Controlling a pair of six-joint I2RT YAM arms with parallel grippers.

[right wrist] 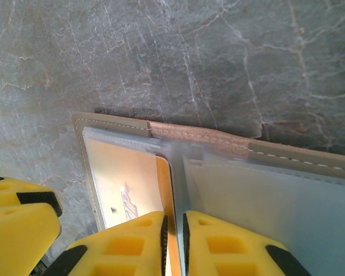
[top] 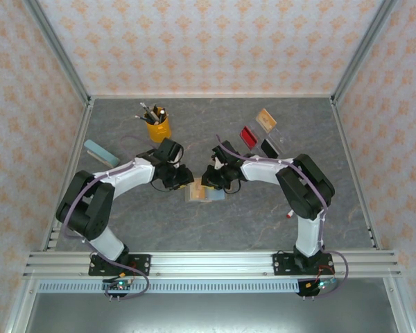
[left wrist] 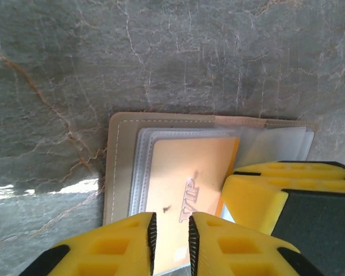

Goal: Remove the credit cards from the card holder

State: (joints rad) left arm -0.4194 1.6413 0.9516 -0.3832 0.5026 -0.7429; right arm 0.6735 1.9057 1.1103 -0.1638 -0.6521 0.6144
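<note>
Item: card holder (left wrist: pixel 161 119), tan-edged bifold. It lay open and flat near the middle of the grey marbled surface (top: pixel 263 225), with its clear pale sleeves facing up.

Contents: one orange credit card (left wrist: pixel 184 172), printed "VIP". It sat in the left-half sleeves, and its right edge stood a little proud of the clear plastic.

Left hand (left wrist: pixel 171 225): it was poised over the near edge of the orange credit card. Its yellow fingers (left wrist: pixel 121 244) were drawn close, with a narrow slit between them through which the card showed. Whether the card was pinched could not be told.

Right hand (right wrist: pixel 173 223): it was placed at the holder's fold, just beside the left hand. The fingers were almost together, with a thin orange strip showing in the gap. Whether anything was gripped could not be told.

Loose cards: a tan credit card (top: pixel 265 119), a red credit card (top: pixel 248 135) and a black credit card (top: pixel 269 147) lay close together. They were toward the far right of the surface, well apart from the holder.

Other stock: a yellow cup (top: pixel 158 130) of pens stood toward the far edge, left of centre. A light-blue block (top: pixel 100 153) lay near the left edge.
</note>
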